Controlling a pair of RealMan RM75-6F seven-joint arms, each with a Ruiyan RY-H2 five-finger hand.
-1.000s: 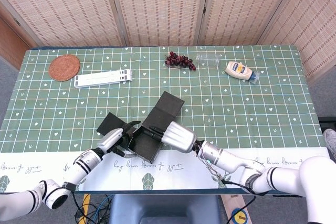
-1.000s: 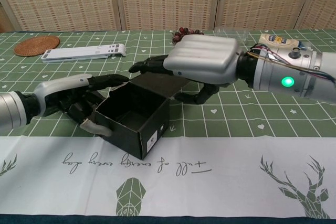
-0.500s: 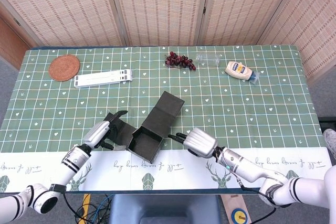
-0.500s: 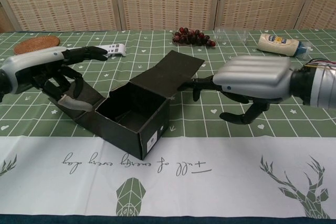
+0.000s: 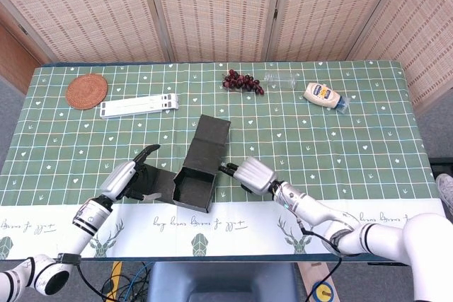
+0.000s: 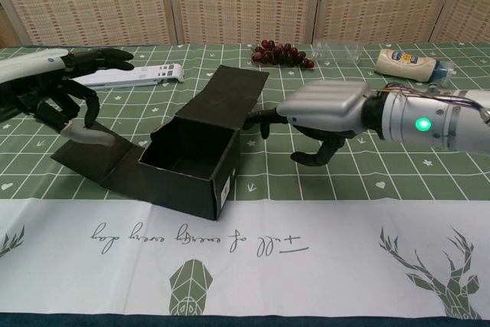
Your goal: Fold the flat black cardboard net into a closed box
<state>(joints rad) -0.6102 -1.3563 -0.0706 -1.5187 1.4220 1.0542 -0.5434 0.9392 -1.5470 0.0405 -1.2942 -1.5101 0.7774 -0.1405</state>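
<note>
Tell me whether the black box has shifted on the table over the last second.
Yes. In the head view the black cardboard box has turned, and its open lid flap now points closer to the white stand at the table's back left.

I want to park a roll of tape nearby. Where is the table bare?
Free: right of the right hand, below the mayonnaise bottle; also between the white stand and the box. Crowded: beside the box, and the back edge near the grapes.
</note>
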